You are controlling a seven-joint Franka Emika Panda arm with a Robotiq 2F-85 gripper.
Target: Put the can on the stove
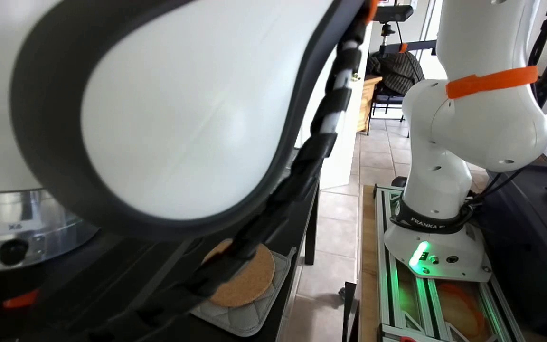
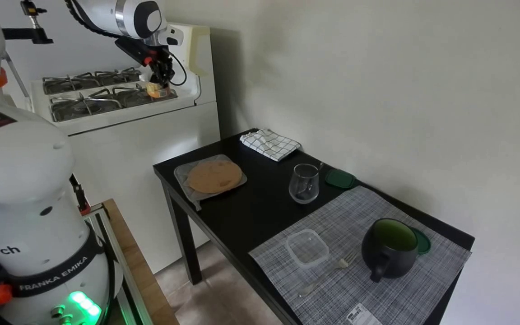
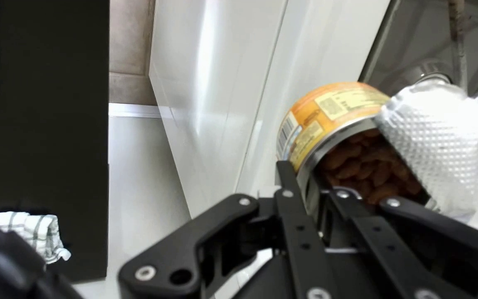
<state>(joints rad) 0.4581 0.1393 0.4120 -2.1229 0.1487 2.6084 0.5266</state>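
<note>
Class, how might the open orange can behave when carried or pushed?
The can may spill if tipped: its brown contents are exposed. Pinched at its rim, it could swivel in the gripper. The peeled foil lid looks thin, so probably flexes easily.

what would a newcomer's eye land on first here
Probably the opened orange can, foil lid folded back, clasped by the hand in the wrist view. Next, the white arm looming at upper left in an exterior view. Then the white stove, upper left in an exterior view.
</note>
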